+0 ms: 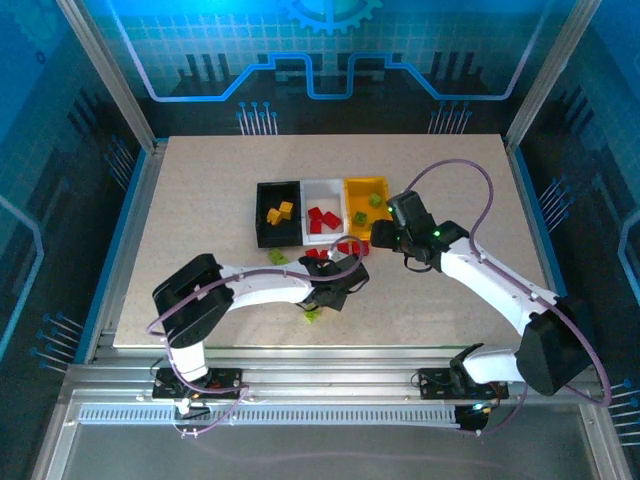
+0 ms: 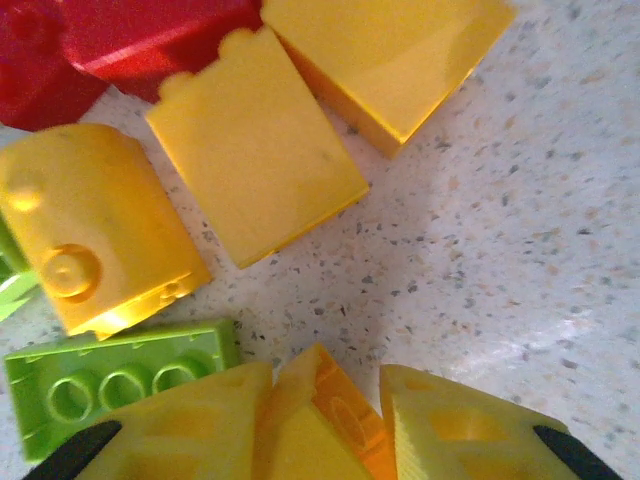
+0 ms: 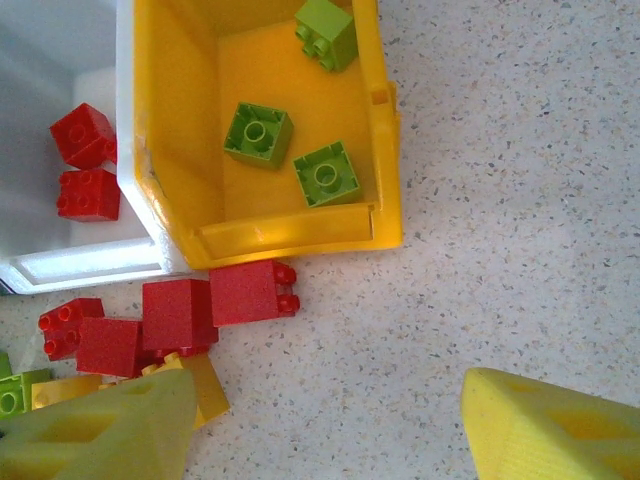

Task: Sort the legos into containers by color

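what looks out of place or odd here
Nothing damaged or mis-sorted: the yellow bin holds only green bricks, the white bin red bricks. One lime green brick lies alone near the front edge of the table, apart from the loose pile.

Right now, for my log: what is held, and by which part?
The left hand pinches an orange brick by its sides; the right hand is empty.

Orange brick (image 2: 338,415) half-hidden by left tool (image 2: 322,392)

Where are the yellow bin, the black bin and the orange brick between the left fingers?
yellow bin (image 3: 290,235): right wrist view, on its end wall.
black bin (image 1: 278,238): top external view, on its near wall.
orange brick (image 2: 340,420): left wrist view, on its visible orange face.
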Action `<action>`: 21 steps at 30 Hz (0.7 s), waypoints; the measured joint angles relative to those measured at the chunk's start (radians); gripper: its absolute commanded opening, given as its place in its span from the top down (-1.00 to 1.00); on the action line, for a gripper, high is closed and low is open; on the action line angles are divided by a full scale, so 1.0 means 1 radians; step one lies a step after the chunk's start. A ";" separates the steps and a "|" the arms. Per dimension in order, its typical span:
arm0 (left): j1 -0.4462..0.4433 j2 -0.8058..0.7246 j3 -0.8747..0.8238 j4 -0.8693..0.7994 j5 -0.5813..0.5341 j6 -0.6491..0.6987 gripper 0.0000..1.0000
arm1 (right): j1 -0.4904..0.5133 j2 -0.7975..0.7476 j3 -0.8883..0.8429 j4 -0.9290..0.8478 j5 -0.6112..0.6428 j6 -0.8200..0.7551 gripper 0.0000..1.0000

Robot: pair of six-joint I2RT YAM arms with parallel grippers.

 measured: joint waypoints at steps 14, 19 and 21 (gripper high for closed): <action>0.383 -0.245 0.064 0.024 -0.050 -0.010 0.61 | 0.001 -0.001 -0.018 0.011 -0.021 0.019 -0.44; 0.510 -0.061 0.233 0.023 -0.053 0.007 0.66 | 0.025 0.000 -0.018 0.008 -0.022 0.019 -0.44; 0.543 0.002 0.294 0.022 -0.052 0.008 0.66 | 0.052 0.000 -0.018 0.005 -0.021 0.019 -0.45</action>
